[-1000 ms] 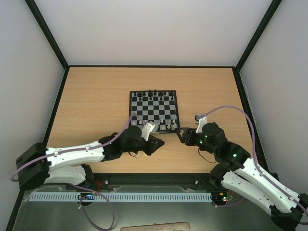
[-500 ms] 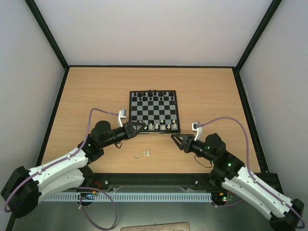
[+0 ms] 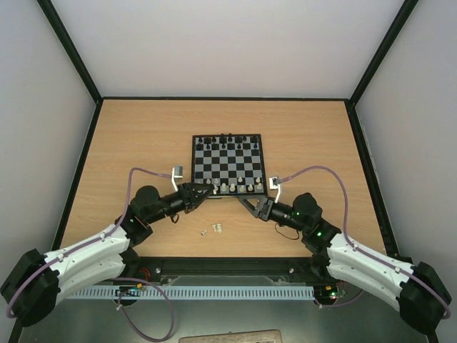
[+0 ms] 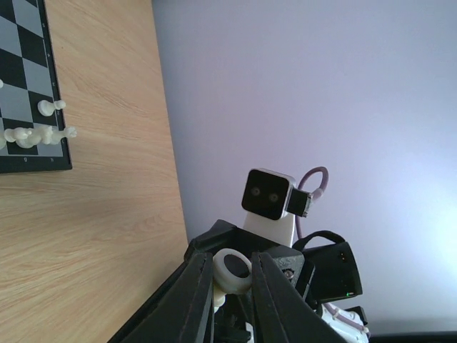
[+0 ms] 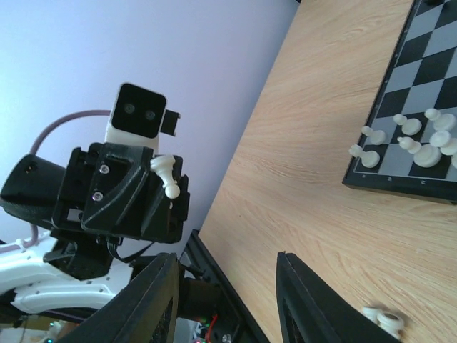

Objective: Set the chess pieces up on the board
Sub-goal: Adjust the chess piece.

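Left wrist: chess piece point(image 4: 233, 275) clamped inside left pincer point(image 4: 229, 263).

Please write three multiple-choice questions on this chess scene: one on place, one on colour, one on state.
1. The loose pieces off the board lie: A) beyond its far edge; B) on the table, on its near side; C) on an arm.
2. The piece in the left hand is: A) white; B) black; C) red.
3. The right hand is: A) shut on a piece; B) shut on the board; C) open, empty.
B: from above they show below the board. A: white against the black hand. C: its gap is wide and holds nothing.
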Controlling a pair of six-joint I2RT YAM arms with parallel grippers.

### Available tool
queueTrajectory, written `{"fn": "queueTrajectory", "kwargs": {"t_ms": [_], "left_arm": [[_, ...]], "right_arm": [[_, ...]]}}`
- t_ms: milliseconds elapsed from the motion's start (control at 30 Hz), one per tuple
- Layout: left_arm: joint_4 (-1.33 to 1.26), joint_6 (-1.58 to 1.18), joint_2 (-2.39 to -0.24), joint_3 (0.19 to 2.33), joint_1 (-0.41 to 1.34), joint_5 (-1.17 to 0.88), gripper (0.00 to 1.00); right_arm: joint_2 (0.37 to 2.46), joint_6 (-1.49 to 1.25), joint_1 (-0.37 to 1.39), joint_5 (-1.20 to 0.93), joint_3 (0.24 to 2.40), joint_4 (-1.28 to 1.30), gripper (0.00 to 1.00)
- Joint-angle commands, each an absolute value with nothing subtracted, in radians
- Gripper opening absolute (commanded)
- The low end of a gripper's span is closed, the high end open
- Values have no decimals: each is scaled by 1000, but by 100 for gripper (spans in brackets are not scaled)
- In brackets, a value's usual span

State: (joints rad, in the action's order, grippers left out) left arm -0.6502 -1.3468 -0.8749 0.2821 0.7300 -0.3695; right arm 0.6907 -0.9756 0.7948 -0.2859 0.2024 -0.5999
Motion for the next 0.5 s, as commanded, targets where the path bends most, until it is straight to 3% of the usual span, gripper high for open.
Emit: {"fn": "queueTrajectory", "kwargs": {"t_ms": [0,467], "left_arm": [[-706,-1400,-843,255,726,-331,10],[-704,-1450,-847,262,726,-285,10]], "right_arm": [[768,-1019,794,-298,213,-836,38],[1026,-955,906,-233,351,-920,36]]}}
